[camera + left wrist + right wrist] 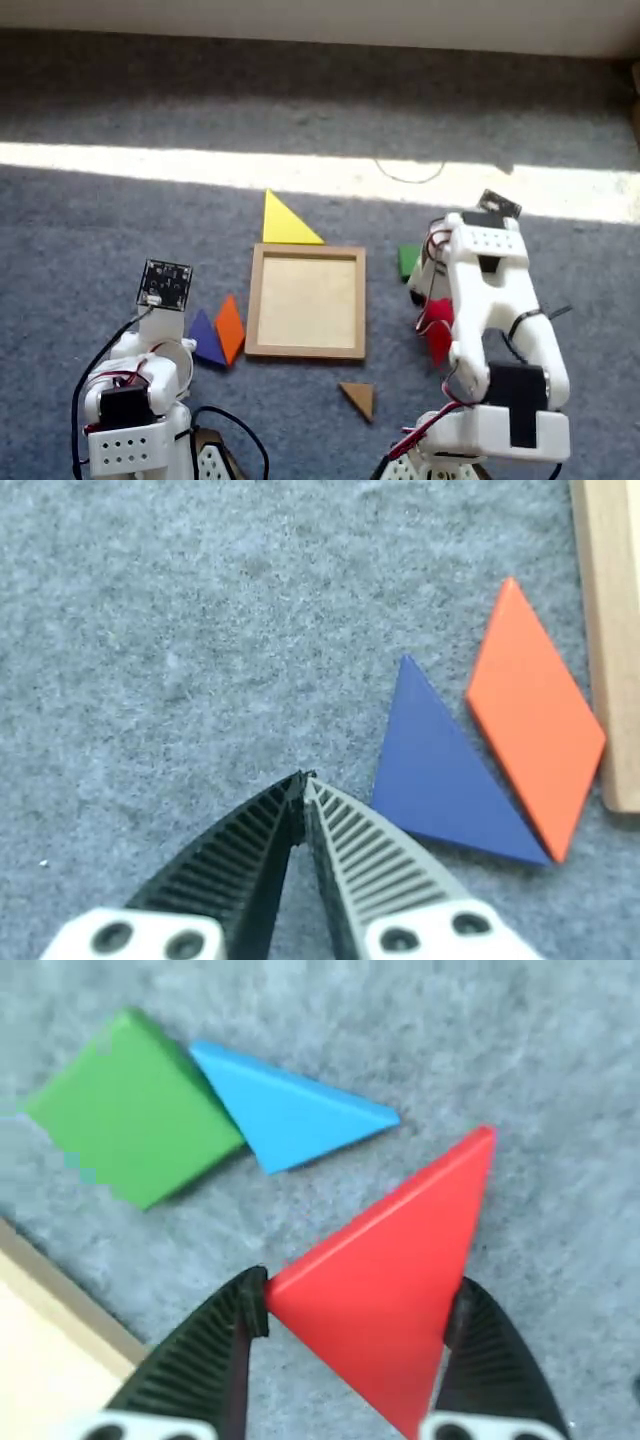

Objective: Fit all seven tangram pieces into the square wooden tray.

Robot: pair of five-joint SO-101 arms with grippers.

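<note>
Red triangle (385,1310) sits pinched in the right gripper (360,1298); the left gripper (303,782) is closed on nothing, blue triangle (435,770) just beside its tip.

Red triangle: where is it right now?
High view: the red triangle sits right of the wooden tray, in the right tool, near the green square.
</note>
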